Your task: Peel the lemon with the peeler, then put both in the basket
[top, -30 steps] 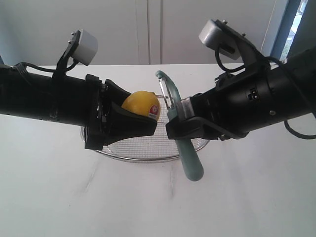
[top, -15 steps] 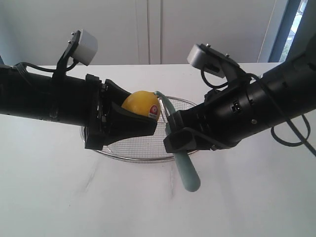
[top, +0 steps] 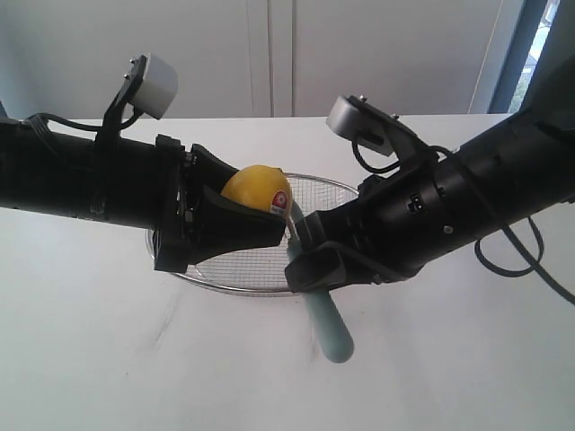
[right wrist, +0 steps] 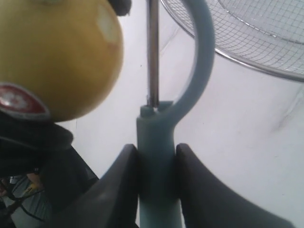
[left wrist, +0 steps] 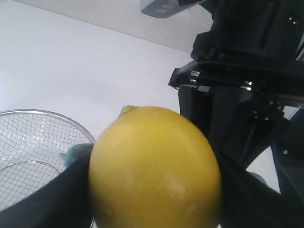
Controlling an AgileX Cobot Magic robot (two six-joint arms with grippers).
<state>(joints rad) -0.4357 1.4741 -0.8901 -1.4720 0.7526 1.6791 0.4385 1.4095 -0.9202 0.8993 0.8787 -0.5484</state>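
Black left pincer [top: 268, 214] opposite right pincer [top: 305, 253]

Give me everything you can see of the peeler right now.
The peeler is slim, pale teal and plastic-looking, with a curved head arching beside a narrow metal blade. The right gripper is shut on its handle just below the head; the rounded handle end juts out past the fingers. The blade stands close beside the lemon, near its sticker, a thin gap between them.
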